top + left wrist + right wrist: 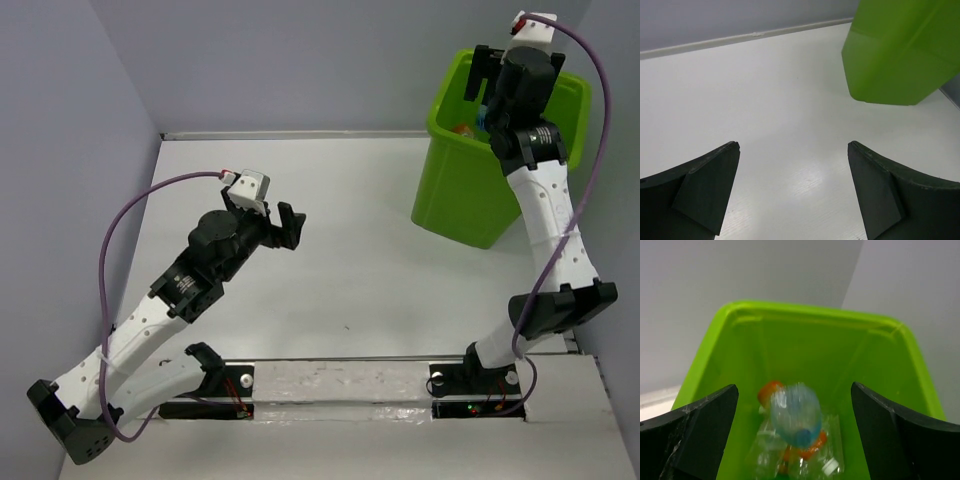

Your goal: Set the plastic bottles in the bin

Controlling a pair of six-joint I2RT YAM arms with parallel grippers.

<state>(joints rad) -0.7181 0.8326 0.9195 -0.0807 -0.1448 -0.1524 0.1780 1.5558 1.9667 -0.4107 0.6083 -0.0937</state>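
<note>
1. Plastic bottles (800, 455) heaped at the bottom of the lime-green bin (815, 310), clear ones mixed with orange ones (too jumbled to count).
2. One clear bluish bottle (795, 415) on top, very blurry, likely tumbling onto the heap. Part of an orange bottle (769, 390) peeking out just beside it.
3. None to be seen on the white table (380, 270), so most likely almost done, maybe all done.
4. Right gripper (487, 85) up over the mouth of the bin, jaws spread wide, nothing between them.
5. Left gripper (275, 222) out over the middle of the table, well apart from the bin, also spread wide and holding nothing.
6. Probably very light and empty, with thin walls, so easy to lift but easy to dent. Smooth and round too, so a bit slippery and quick to roll away.
7. Best to pinch across the middle of the body with a soft squeeze. Better not to grab by the cap end, since likely to swing and slip out.
8. Tough enough to fall into the bin without breaking, so no need to lower gently; enough to let go above the wide opening.
9. Bin itself big and stiff, standing at the far right corner of the table, hard to miss from above.
</note>
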